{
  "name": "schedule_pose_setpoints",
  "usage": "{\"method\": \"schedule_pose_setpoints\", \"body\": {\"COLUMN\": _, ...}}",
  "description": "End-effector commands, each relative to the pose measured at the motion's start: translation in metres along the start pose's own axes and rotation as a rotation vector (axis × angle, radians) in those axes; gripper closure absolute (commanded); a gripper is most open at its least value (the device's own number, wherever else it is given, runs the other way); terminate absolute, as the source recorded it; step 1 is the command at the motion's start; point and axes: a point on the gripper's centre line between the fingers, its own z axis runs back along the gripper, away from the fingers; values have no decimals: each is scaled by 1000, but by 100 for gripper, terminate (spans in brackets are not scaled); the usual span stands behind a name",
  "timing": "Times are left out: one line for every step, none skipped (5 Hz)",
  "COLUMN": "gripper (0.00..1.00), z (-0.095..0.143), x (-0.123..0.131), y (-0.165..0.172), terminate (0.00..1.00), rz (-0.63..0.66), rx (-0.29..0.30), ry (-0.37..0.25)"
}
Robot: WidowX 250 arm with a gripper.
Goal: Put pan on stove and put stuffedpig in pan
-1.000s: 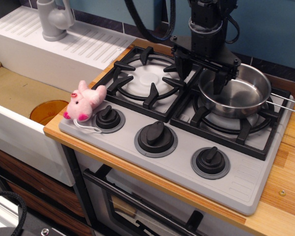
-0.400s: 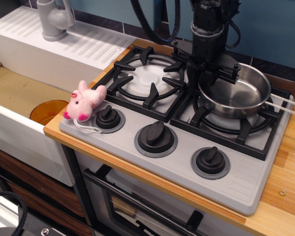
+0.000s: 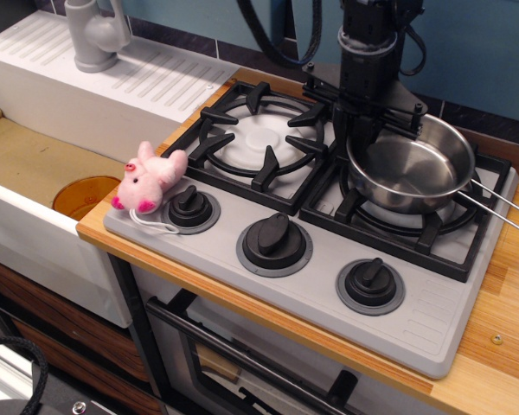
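The shiny steel pan [image 3: 413,169] sits over the right burner of the grey two-burner stove [image 3: 322,295], slightly tilted, with its wire handle [image 3: 500,207] pointing right and toward the front. My black gripper [image 3: 362,138] comes down from above and is shut on the pan's left rim. The pink stuffedpig [image 3: 150,184] lies at the stove's front left corner, next to the left knob [image 3: 191,207], far from the gripper. The left burner [image 3: 261,137] is bare.
A white sink [image 3: 30,169] with an orange disc [image 3: 84,195] in it is on the left, with a grey faucet [image 3: 95,35] and a ridged drainboard [image 3: 121,82] behind. A wooden counter [image 3: 502,303] runs along the right. An oven door handle [image 3: 242,359] is below.
My gripper went from open astride the pan's left rim to shut on it. The pan has turned and tilted a little, and its handle has swung toward the front.
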Motion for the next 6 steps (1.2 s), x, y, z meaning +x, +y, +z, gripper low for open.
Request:
{"method": "schedule_pose_setpoints", "body": {"gripper": 100, "z": 57, "x": 14, "y": 15, "terminate": 0, "rz": -16, "rx": 50, "ry": -6}}
{"method": "schedule_pose_setpoints", "body": {"gripper": 100, "z": 73, "x": 19, "y": 33, "terminate": 0, "rz": -39, "rx": 62, "ry": 20}}
{"method": "schedule_pose_setpoints", "body": {"gripper": 100, "z": 83, "x": 26, "y": 54, "terminate": 0, "rz": -64, "rx": 74, "ry": 35}}
{"method": "schedule_pose_setpoints", "body": {"gripper": 100, "z": 87, "x": 35, "y": 79, "terminate": 0, "rz": -93, "rx": 88, "ry": 42}}
{"method": "schedule_pose_setpoints", "body": {"gripper": 100, "z": 86, "x": 40, "y": 102, "terminate": 0, "rz": -118, "rx": 112, "ry": 36}}
{"method": "schedule_pose_setpoints", "body": {"gripper": 100, "z": 85, "x": 38, "y": 120, "terminate": 0, "rz": -127, "rx": 126, "ry": 41}}
